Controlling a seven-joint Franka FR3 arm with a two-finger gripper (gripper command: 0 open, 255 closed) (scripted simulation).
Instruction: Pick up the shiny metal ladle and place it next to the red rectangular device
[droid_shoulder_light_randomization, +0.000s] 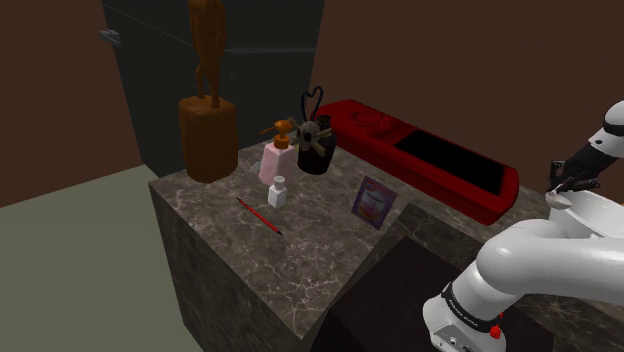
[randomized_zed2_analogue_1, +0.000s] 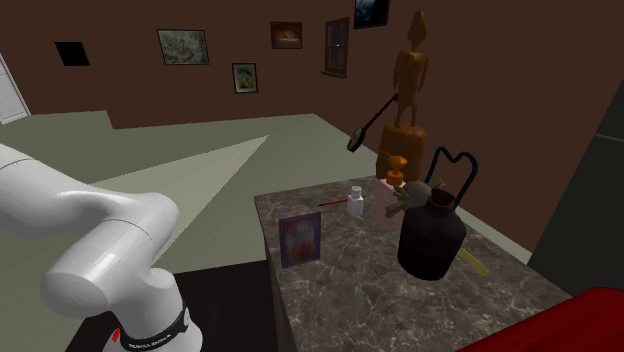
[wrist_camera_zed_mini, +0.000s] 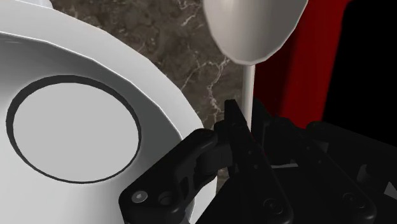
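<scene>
Pale grey ladle (wrist_camera_zed_mini: 254, 25) (round bowl, thin handle) clamped in the gripper (wrist_camera_zed_mini: 250, 119).

A brown carved statue (droid_shoulder_light_randomization: 207, 110) is standing at a corner of the dark marbled tabletop (droid_shoulder_light_randomization: 300, 265). A pink pump bottle (droid_shoulder_light_randomization: 277, 160) and a small white bottle (droid_shoulder_light_randomization: 277, 192) are sitting near it. A thin red stick (droid_shoulder_light_randomization: 259, 215), possibly a pencil, is lying close by. A dark jug (droid_shoulder_light_randomization: 316, 152) is standing beside the pink bottle, and a purple card (droid_shoulder_light_randomization: 372, 203) is standing upright. Framed pictures (randomized_zed2_analogue_1: 183, 45) are hanging on the wall.
</scene>
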